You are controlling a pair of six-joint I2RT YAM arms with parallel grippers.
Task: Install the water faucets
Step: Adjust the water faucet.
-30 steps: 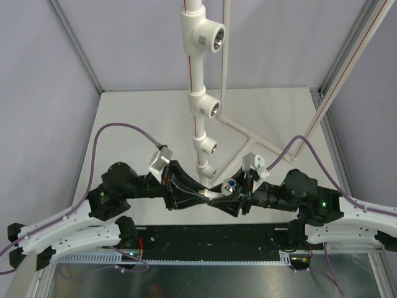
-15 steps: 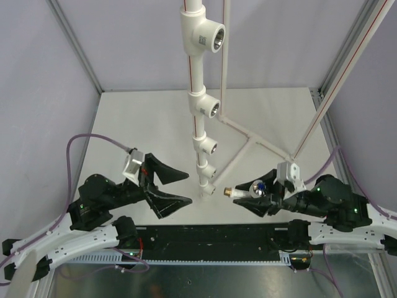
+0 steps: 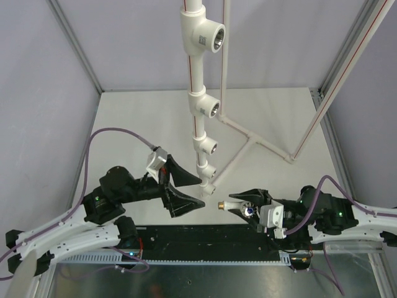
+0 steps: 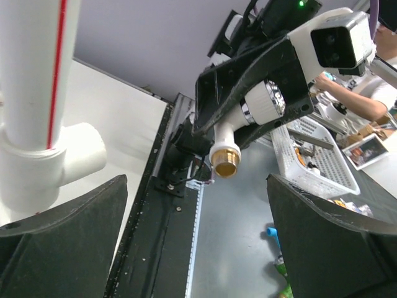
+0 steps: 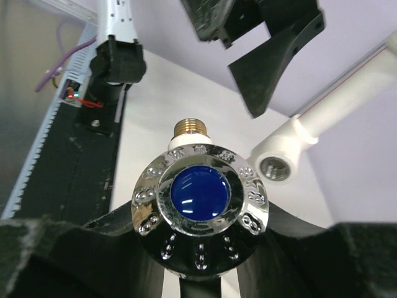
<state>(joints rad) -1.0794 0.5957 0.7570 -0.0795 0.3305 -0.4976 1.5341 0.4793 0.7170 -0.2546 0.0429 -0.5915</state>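
So the handover is not done yet. A second ago both grippers met at the foot of the pipe [image 3: 197, 118] with the faucet [image 3: 231, 202] between them. Since then the left gripper [image 3: 197, 192] has let go, pulled back and come in again. Its jaws now stand wide with nothing in them. From the left wrist we see its two fingers [image 4: 62, 248] spread far apart, with the faucet out beyond the gap and touching neither.

The right gripper [image 3: 249, 205] alone carries the faucet now, its jaws narrowed on the body just under the knob [image 5: 200, 192]. Over the last half second it has turned partway round. The brass end [image 4: 224, 162] points left toward the pipe, near it but touching nothing.

We judge that this puts the task in the middle of a regrasp, with the left gripper about to take the faucet back. One arm has the hold and the other comes in open, which is what a regrasp needs.

The nearest tee [image 3: 208, 172] sits just above and left of the brass end. In the right wrist view its socket [image 5: 276, 166] lies off to the right of the faucet's axis, so we have yet to line up before pushing in. None of the sockets we can see has a faucet in it.
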